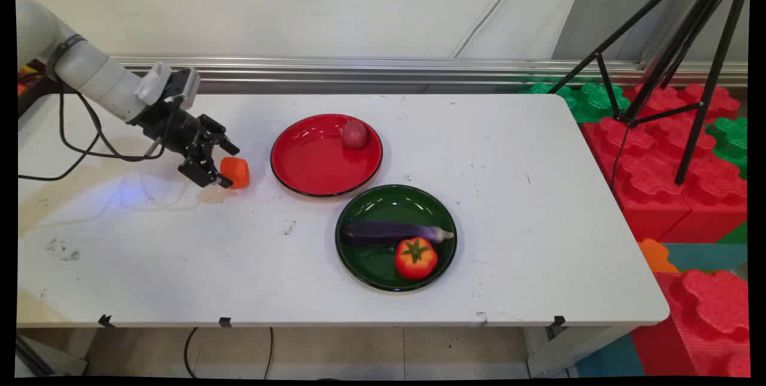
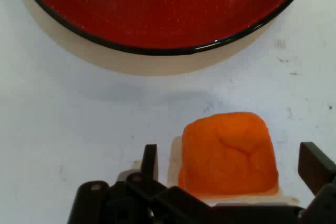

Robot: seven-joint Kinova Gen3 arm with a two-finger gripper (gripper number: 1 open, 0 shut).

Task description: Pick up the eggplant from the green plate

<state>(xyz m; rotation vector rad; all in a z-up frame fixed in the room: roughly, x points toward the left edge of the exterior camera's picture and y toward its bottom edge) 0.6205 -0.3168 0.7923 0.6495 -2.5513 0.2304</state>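
Observation:
An orange, rounded, block-shaped thing (image 1: 236,172) (image 2: 229,153) lies on the white table (image 1: 508,194), just left of a red plate (image 1: 311,164) (image 2: 163,9). My gripper (image 1: 227,165) (image 2: 231,165) is low over the table and open. One finger (image 2: 149,162) stands on each side of the orange thing, with a small gap on both sides. In the back right of the red plate rests a small pinkish-red round fruit (image 1: 354,134). The hand view shows only the near part of the red plate.
A dark green plate (image 1: 365,266) at the table's front middle holds a purple aubergine (image 1: 395,232) and a tomato (image 1: 416,258). Black cables (image 1: 72,146) hang from the arm. A black tripod (image 1: 676,57) and red and green foam blocks (image 1: 676,194) stand beyond the table's right end.

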